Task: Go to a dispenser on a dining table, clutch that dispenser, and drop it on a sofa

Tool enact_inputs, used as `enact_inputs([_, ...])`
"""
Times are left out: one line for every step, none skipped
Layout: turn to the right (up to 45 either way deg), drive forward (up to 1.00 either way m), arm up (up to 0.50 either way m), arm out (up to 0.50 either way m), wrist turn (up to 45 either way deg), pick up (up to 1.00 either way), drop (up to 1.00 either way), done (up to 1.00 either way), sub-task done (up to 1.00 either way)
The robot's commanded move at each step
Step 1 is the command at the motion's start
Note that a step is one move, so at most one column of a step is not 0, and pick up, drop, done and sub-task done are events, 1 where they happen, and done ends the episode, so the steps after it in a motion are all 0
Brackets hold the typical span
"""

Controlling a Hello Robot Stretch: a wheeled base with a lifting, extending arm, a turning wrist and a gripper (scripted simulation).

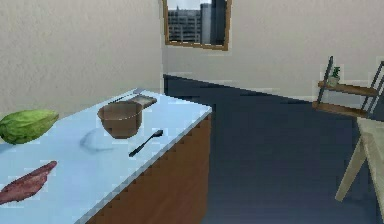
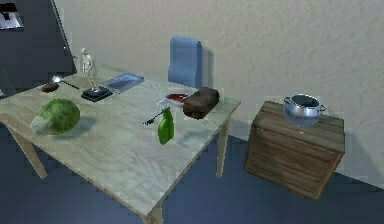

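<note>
Arm side view: pale wooden dining table runs from the left edge toward the middle. A green bottle stands upright on it, near the table's right end and just inside the near edge; its shape fits the dispenser. A thin dark utensil lies just left of the bottle; a dark brown loaf lies farther out on the table, with a small plate touching its left side. A green lettuce sits well to the left. A dark base with a slim white figure and a flat blue-grey slab lie along the far side. A blue chair stands against the wall behind the table. To the right, apart from the table, is a wooden cabinet with a metal pot on top.

Forward view: light-blue counter at the left, carrying a lettuce head, a brown bowl, a dark spoon and a reddish piece. There is a window on the far wall and a wooden shelf at the right.

Gripper: state cannot be told; where the bottle lies relative to it also cannot be told.
</note>
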Motion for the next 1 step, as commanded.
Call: enact_inputs([0.0, 0.00, 0.34, 0.00, 0.0, 0.00, 0.00, 0.00, 0.00])
